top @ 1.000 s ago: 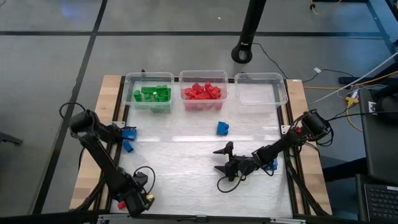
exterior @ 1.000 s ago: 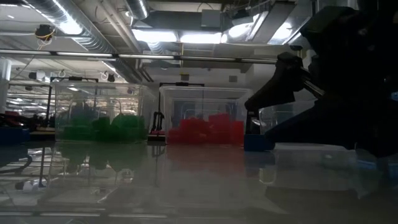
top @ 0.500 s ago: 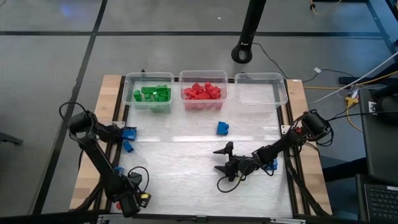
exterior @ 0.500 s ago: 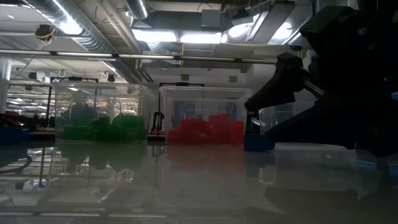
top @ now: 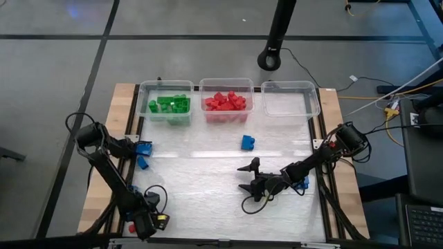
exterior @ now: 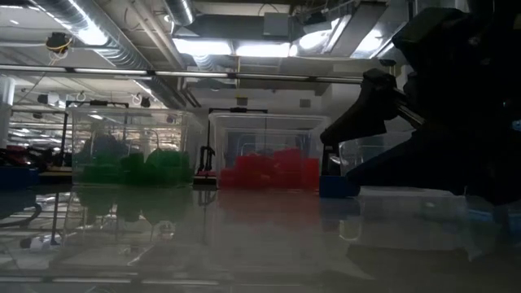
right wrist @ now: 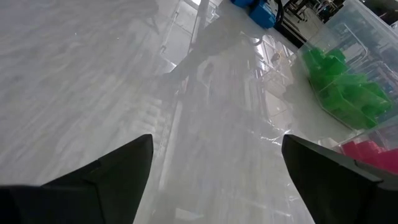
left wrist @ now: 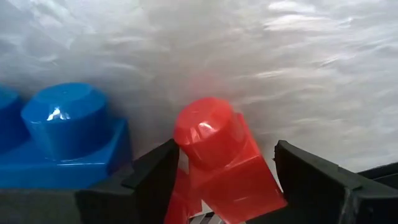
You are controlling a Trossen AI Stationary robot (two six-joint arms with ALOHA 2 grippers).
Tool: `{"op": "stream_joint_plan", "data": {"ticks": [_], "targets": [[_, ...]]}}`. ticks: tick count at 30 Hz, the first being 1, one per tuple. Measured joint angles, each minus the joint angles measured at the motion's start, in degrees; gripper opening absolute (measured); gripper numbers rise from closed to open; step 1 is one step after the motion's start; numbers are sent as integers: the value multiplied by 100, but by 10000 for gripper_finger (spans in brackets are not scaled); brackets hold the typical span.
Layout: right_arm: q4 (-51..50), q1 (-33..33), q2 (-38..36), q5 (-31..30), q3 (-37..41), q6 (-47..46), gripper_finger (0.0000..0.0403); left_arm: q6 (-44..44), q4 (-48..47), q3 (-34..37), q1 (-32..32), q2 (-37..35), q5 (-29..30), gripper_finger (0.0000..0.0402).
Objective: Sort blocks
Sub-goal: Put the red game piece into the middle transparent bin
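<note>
At the table's near left corner a red block point(left wrist: 214, 155) point(top: 131, 227) lies on the table with a blue block point(left wrist: 62, 137) right beside it. My left gripper point(left wrist: 225, 149) point(top: 142, 223) points down over the red block, open, with one finger on each side of it. My right gripper point(top: 248, 178) point(right wrist: 217, 143) waits open over the middle of the table, holding nothing. Another blue block point(top: 248, 142) point(exterior: 335, 187) lies on the table beyond it. Green blocks point(top: 168, 104) and red blocks point(top: 224, 102) fill two clear bins at the far edge. My left gripper straddles the red block from above, and the block sits on the table. One finger point(left wrist: 149, 180) stands close against the block's side and the other point(left wrist: 311, 180) stands apart. Whether either finger touches the block, I cannot tell.
A third clear bin point(top: 291, 100) stands at the far right with no blocks showing in it. Two blue blocks point(top: 143, 148) lie at the table's left edge beside my left arm. One more blue block point(top: 302, 183) lies under my right arm.
My left gripper has gone down toward the red block at the near left corner and has rolled a little about its own axis. Its fingers have stayed equally far apart.
</note>
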State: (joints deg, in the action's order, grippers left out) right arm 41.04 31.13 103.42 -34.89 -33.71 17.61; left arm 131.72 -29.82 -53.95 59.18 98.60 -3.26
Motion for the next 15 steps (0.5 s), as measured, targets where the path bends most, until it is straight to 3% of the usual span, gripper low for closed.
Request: {"op": "stream_joint_plan", "data": {"ticks": [4,11,15], "targets": [[-1,0,-2,-2,0,-73,356,-107,-16,9,-9,1,-27,224],[-1,-1,-2,-2,0,-81,356,-640,-131,13,-63,5,-65,130],[-1,-2,-2,-2,0,-81,356,-973,-227,17,-130,-55,-51,120]]}}
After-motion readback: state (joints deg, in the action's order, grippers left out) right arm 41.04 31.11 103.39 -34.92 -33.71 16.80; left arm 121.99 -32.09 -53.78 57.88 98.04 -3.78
